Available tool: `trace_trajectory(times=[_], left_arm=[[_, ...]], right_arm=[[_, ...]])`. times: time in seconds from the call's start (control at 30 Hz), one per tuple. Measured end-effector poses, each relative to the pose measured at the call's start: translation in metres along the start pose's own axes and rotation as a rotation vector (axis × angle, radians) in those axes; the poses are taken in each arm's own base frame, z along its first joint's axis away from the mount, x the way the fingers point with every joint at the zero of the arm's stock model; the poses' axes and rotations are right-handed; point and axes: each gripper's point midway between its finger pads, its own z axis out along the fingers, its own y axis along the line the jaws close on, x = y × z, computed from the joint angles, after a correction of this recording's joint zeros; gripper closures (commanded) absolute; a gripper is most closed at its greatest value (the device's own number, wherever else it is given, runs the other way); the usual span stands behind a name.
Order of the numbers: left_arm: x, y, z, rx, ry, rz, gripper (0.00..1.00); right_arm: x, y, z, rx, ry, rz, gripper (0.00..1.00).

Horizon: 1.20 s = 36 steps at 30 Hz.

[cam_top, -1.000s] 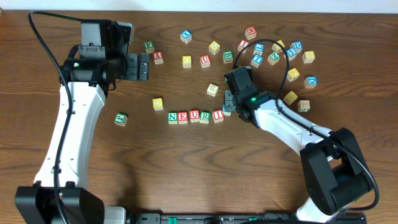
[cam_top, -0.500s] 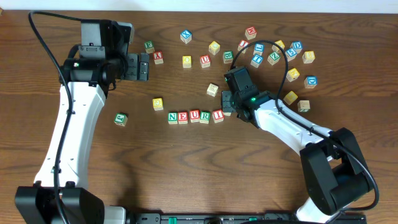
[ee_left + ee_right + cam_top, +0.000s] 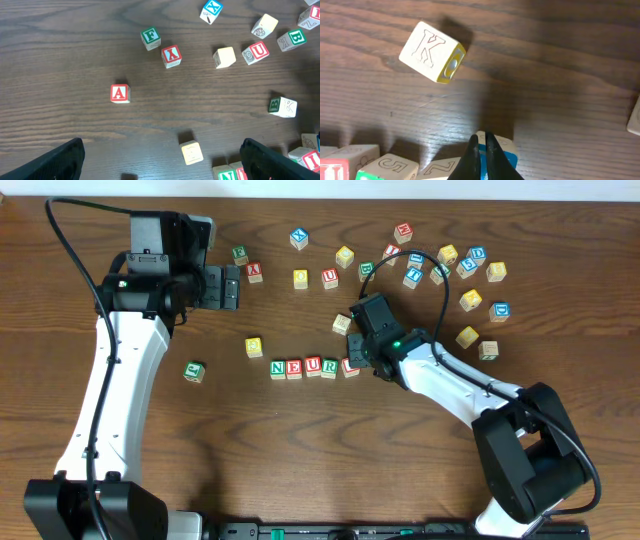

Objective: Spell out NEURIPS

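A row of cubes reading N [image 3: 278,367], E [image 3: 294,367], U [image 3: 312,366], R [image 3: 330,366], I [image 3: 349,366] lies mid-table. My right gripper [image 3: 356,354] hovers at the row's right end, shut. In the right wrist view its closed fingertips [image 3: 482,142] rest over a cube with a blue letter [image 3: 506,152], which I cannot read, beside the row's last cubes. My left gripper [image 3: 231,287] hangs open over the far left, nothing between its fingers [image 3: 55,160]. From the left wrist, the N cube [image 3: 227,174] shows at the bottom edge.
A K cube [image 3: 432,51] lies just beyond the right fingertips. Loose cubes are scattered at the back: A [image 3: 119,93], red Y [image 3: 171,56], F [image 3: 150,37], a spare U [image 3: 329,277], several more at back right [image 3: 470,275]. A yellow cube [image 3: 254,346] and a green one [image 3: 194,371] lie left of the row.
My right gripper, still shut, has shifted a little left along the row's right end, now covering the cube beside the I. The left arm has not moved.
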Motion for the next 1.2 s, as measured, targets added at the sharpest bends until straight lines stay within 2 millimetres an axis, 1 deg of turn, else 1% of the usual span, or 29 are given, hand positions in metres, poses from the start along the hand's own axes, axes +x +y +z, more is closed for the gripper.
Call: trace_trajectory(times=[0.83,1.2], left_arm=[[-0.0001,0.0,0.0,0.0,0.0,0.0,0.02],[-0.0001,0.0,0.0,0.0,0.0,0.0,0.02]], right_arm=[[-0.005,0.0017,0.0013,-0.006,-0.022,0.002,0.99],[-0.0099,0.0011,0.0011,0.001,-0.043,0.004,0.96]])
